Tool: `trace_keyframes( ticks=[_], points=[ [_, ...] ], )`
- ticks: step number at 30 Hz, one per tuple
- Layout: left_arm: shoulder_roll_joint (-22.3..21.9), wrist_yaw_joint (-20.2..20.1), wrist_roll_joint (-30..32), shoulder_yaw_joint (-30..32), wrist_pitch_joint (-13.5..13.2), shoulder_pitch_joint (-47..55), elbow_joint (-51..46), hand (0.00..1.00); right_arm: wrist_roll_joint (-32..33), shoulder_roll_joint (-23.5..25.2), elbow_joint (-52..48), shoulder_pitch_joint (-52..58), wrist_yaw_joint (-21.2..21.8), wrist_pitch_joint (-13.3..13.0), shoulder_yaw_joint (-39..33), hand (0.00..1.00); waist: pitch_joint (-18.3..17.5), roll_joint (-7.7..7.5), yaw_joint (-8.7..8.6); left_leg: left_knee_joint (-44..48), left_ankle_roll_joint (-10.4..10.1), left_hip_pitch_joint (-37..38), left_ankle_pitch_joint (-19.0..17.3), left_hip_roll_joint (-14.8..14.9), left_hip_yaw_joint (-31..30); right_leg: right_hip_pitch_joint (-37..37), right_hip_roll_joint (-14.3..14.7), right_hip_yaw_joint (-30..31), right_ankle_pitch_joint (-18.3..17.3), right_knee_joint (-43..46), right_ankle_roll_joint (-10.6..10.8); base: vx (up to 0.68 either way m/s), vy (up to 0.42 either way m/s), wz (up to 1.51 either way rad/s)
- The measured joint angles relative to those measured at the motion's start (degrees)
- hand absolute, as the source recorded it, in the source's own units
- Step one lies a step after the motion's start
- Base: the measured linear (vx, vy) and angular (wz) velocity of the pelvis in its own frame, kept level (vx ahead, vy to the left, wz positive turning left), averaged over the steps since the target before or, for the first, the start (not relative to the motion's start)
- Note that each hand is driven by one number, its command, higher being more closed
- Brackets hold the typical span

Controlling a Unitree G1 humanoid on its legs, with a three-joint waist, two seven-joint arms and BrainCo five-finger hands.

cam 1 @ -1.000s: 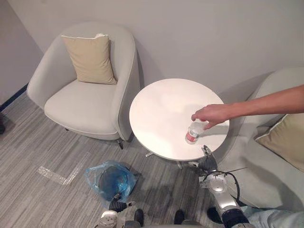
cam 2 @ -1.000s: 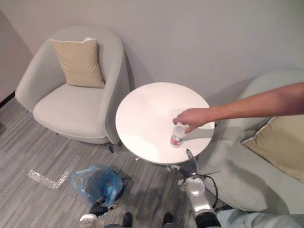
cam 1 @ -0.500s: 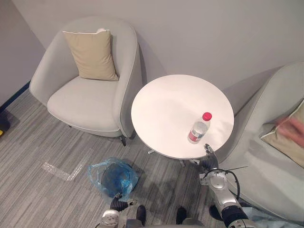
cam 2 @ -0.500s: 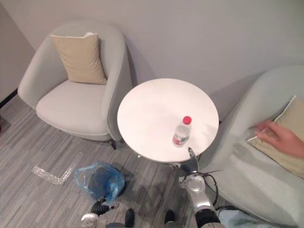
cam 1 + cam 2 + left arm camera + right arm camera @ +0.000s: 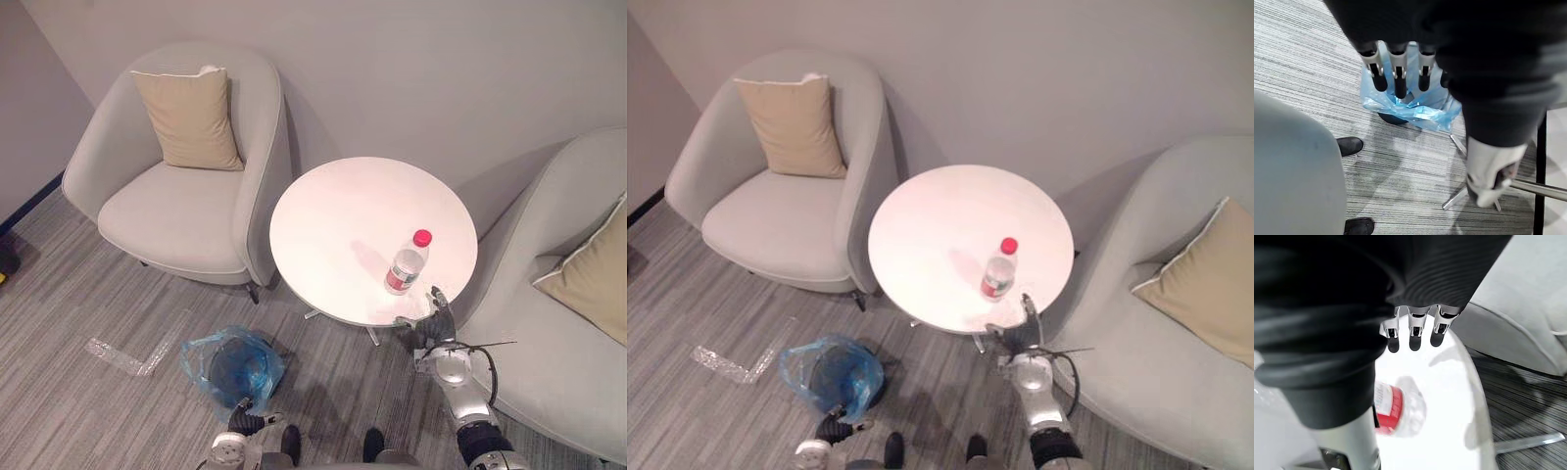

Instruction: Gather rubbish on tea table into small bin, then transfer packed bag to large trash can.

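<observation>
A clear plastic bottle [image 5: 406, 266] with a red cap and red label stands upright near the front right edge of the round white tea table [image 5: 343, 225]. My right hand [image 5: 434, 323] is just below that edge, in front of the bottle, open with straight fingers [image 5: 1410, 333] and apart from the bottle [image 5: 1396, 409]. On the floor left of the table's foot sits the small bin lined with a blue bag [image 5: 233, 364]. My left hand [image 5: 245, 423] hangs low just in front of it, its fingers [image 5: 1396, 73] straight and open above the blue bag [image 5: 1410, 105].
A grey armchair [image 5: 176, 196] with a beige cushion stands left of the table. A second grey armchair [image 5: 558, 323] with a cushion stands close on the right. A tape mark [image 5: 122, 357] lies on the striped carpet. The wall is right behind the table.
A person's arm that held the bottle on the table has drawn back to the right and out of view. The bottle stays standing. My right hand has come up closer to the table's edge.
</observation>
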Motion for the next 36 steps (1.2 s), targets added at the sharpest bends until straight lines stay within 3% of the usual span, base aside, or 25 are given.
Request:
trace_keyframes(
  ticks=[14,26,27,36],
  points=[
    [0.0,0.0,0.0,0.0,-0.1,0.2,-0.8,0.0,0.6,-2.7,0.0,-7.8,-1.3,0.2,-0.5,0.0,0.2,0.25,0.44,0.3,0.0,-2.2,0.0,-0.2,-0.3,-2.0,-0.2,0.1,0.0,0.2,0.0,-0.01,0.003,0.01],
    [-0.1,-0.1,-1.8,-0.5,-1.3,-0.1,-3.6,0.0,4.7,-5.1,5.6,-16.9,-1.2,0.3,0.3,0.0,4.2,1.36,1.98,0.7,0.1,-4.8,0.4,-0.4,-1.1,-4.5,-0.4,-0.3,0.0,1.2,0.0,-0.01,0.002,0.03],
    [0.0,-0.1,-1.9,-0.5,-1.4,-0.1,-3.8,0.0,5.2,-5.1,6.1,-17.7,-1.2,0.3,0.5,1.0,4.3,1.44,2.22,0.8,0.1,-5.7,0.5,-0.4,-1.2,-5.2,-0.4,-0.3,0.0,1.6,0.0,-0.01,0.013,0.06],
    [0.2,0.0,-4.0,-1.0,-2.5,-0.8,-5.3,0.0,6.9,-6.9,10.6,-24.9,-1.0,0.3,3.0,1.0,7.5,1.81,2.96,1.1,0.3,-7.6,0.8,-0.9,-1.6,-7.3,-0.9,-0.2,0.2,2.2,-0.1,0.0,0.007,0.02]
  ],
)
